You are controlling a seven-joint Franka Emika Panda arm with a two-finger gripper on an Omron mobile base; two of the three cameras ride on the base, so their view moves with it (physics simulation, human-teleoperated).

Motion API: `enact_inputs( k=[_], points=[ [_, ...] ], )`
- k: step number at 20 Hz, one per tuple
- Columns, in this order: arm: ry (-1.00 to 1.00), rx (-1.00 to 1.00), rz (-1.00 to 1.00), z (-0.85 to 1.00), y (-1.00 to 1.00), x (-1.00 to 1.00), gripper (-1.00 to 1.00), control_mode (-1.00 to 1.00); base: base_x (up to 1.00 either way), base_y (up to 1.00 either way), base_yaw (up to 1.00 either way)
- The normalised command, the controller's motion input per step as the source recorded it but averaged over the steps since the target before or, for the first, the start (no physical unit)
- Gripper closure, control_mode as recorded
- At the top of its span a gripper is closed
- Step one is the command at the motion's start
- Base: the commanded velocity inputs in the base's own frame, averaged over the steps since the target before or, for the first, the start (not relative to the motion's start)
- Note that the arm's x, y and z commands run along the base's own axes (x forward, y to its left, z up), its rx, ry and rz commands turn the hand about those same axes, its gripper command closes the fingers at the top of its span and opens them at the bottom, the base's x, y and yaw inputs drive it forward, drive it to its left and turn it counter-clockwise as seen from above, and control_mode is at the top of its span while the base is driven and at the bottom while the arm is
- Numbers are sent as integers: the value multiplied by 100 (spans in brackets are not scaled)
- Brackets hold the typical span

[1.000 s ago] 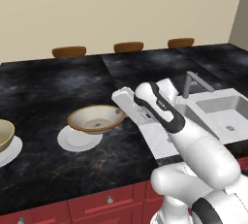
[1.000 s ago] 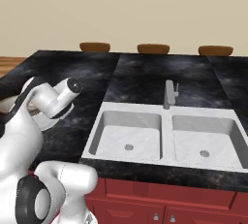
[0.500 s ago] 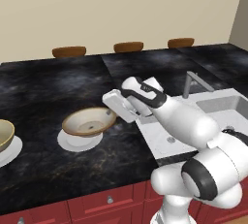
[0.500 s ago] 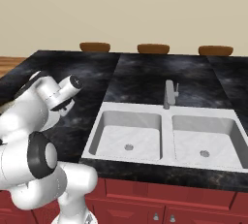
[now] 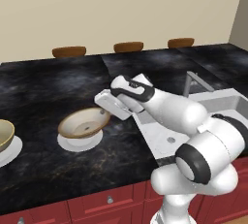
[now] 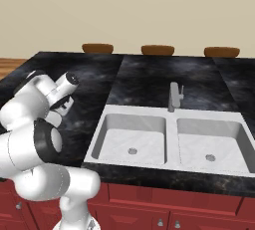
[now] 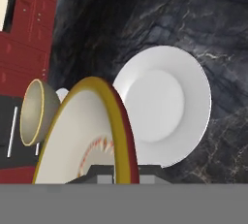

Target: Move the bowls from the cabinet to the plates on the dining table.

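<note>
The shallow cream-white bowl (image 5: pixel 83 123) with its tan-gold rim hangs slightly tilted just over a white plate (image 5: pixel 80 141) on the black marble dining table (image 5: pixel 48 82). My gripper (image 5: pixel 106 113) is shut on the bowl's right rim. In the hand view the bowl (image 7: pixel 82 136) stands edge-on between the fingertips of the gripper (image 7: pixel 118 172), with the plate (image 7: pixel 164 102) beyond it. Whether bowl and plate touch I cannot tell. The deeper olive-tan bowl (image 5: pixel 4 135) sits on a second plate (image 5: pixel 10 151) at the far left, and the hand view shows that bowl (image 7: pixel 38 111) too. The cabinet is in view.
Brown chair backs (image 5: pixel 69 51) line the table's far edge. A double sink (image 6: pixel 169 137) with a faucet (image 6: pixel 174 96) lies to the right of the arm. Red drawers (image 5: pixel 109 200) with knobs run below the counter's front edge.
The arm has carried the shallow bowl a little left and down, closer over the plate. The olive-tan bowl has stayed put.
</note>
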Motion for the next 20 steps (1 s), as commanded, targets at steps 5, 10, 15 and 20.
enact_inputs(
  k=[5,10,15,20],
  points=[
    [-20,-3,0,-23,21,3,100,-100,0,0,0],
    [-11,0,0,-23,6,12,100,-100,0,0,0],
    [0,-1,-1,-4,0,21,100,-100,0,0,0],
    [1,0,-2,-2,3,27,100,-100,0,0,0]
  ],
)
